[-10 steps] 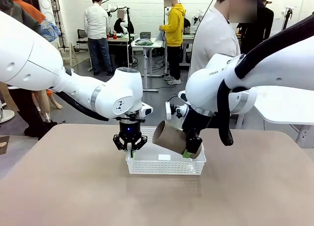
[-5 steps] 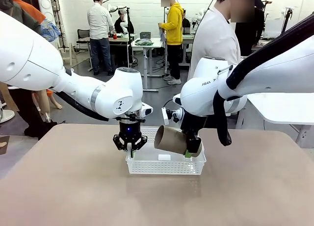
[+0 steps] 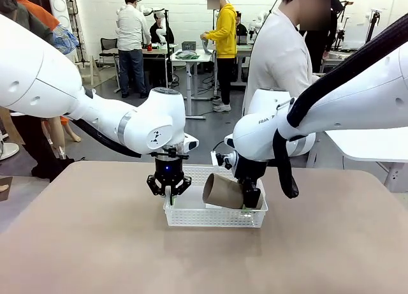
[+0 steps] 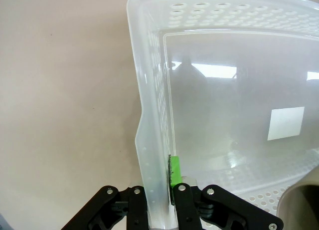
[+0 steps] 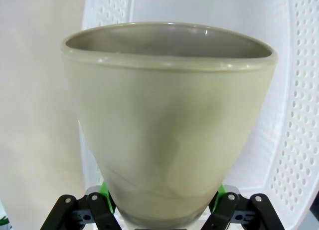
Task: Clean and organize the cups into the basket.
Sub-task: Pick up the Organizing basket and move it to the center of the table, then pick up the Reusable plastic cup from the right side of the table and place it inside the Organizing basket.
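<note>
The white perforated basket [image 3: 213, 219] is positioned near the middle of the tan table [image 3: 89, 243]. The left gripper [image 3: 169, 191] is pointed straight down at the basket's left end and is closed on that end wall. In the left wrist view the wall is seen pinched between the two fingers, with one green pad [image 4: 174, 171] pressed against its inner face. The right gripper [image 3: 250, 197] is clamped around one tan-brown cup [image 3: 222, 191] near its base, the jaws being set fairly wide to span it. The cup is held tilted almost onto its side, its open mouth turned toward the left gripper, low over the right half of the basket. Whether the cup is touching the basket floor cannot be told. A white rectangular label [image 4: 285, 123] is seen on that floor.
</note>
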`<move>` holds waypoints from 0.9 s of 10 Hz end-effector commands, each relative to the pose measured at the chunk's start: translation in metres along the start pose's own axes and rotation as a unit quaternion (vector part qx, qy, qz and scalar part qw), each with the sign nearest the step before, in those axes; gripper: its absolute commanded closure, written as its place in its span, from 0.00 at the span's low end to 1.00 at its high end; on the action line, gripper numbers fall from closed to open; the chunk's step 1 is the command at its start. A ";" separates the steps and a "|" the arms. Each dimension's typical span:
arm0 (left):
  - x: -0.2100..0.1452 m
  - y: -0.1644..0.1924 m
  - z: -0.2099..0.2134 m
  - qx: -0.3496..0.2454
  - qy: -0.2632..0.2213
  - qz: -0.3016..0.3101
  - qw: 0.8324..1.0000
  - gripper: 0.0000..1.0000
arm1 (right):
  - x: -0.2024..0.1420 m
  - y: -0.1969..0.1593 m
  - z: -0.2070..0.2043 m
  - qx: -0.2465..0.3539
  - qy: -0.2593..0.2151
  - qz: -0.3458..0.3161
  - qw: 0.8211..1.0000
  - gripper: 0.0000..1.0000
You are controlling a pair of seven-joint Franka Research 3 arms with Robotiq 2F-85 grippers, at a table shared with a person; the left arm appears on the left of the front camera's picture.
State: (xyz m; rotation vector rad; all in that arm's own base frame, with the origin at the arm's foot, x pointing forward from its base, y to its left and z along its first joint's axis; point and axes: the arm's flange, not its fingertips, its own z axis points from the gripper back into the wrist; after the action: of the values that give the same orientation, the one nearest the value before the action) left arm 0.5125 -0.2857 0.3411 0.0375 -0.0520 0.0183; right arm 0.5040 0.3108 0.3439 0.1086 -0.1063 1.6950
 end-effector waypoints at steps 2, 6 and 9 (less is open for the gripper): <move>-0.002 0.000 -0.003 0.002 0.001 -0.003 1.000 1.00 | 0.006 -0.006 0.007 -0.013 0.009 -0.019 1.000 0.00; -0.002 0.000 -0.003 0.002 0.001 -0.003 1.000 1.00 | -0.002 0.009 0.067 -0.046 -0.063 -0.025 0.997 0.00; -0.002 0.000 -0.003 0.002 0.001 -0.003 1.000 1.00 | -0.105 0.078 0.188 -0.112 -0.261 -0.050 0.958 0.00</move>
State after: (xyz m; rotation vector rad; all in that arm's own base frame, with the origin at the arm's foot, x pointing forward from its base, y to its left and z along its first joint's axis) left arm 0.5126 -0.2855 0.3409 0.0375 -0.0515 0.0188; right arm 0.4809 0.2476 0.5100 0.2679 -0.5455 1.5417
